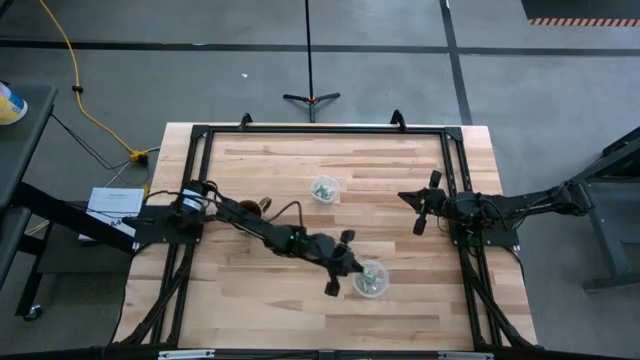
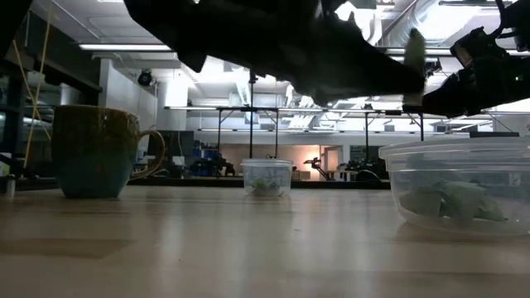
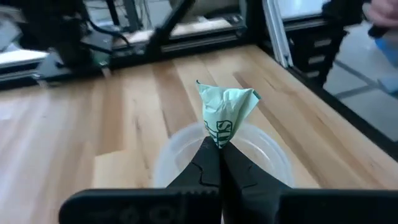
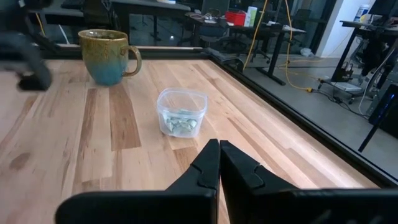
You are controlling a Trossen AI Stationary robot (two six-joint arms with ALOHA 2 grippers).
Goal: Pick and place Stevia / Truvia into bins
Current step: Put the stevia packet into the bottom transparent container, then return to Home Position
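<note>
My left gripper [image 3: 219, 144] is shut on a pale green Stevia packet [image 3: 225, 107] and hovers just over the rim of the near clear cup [image 3: 261, 155], which sits right of the table's middle [image 1: 373, 281]. That cup holds several packets [image 2: 451, 201]. A second clear cup [image 1: 324, 188] stands toward the far side, also with several packets inside [image 4: 181, 121]. My right gripper [image 4: 219, 146] is shut on nothing and waits near the table's right side [image 1: 404, 197], well clear of both cups. My left gripper pinches the green packet by one narrow end [image 3: 220, 138] between its two fingertips. The crumpled rest of the packet [image 3: 233, 99] sticks out beyond the tips. The packet is lifted clear, above the near cup's opening.
A brown-gold and blue mug [image 1: 265, 208] stands left of centre, beside my left arm [image 1: 270, 230]. A black frame rail [image 1: 320, 128] runs around the wooden table top. Bare wood lies between the two cups and along the near edge.
</note>
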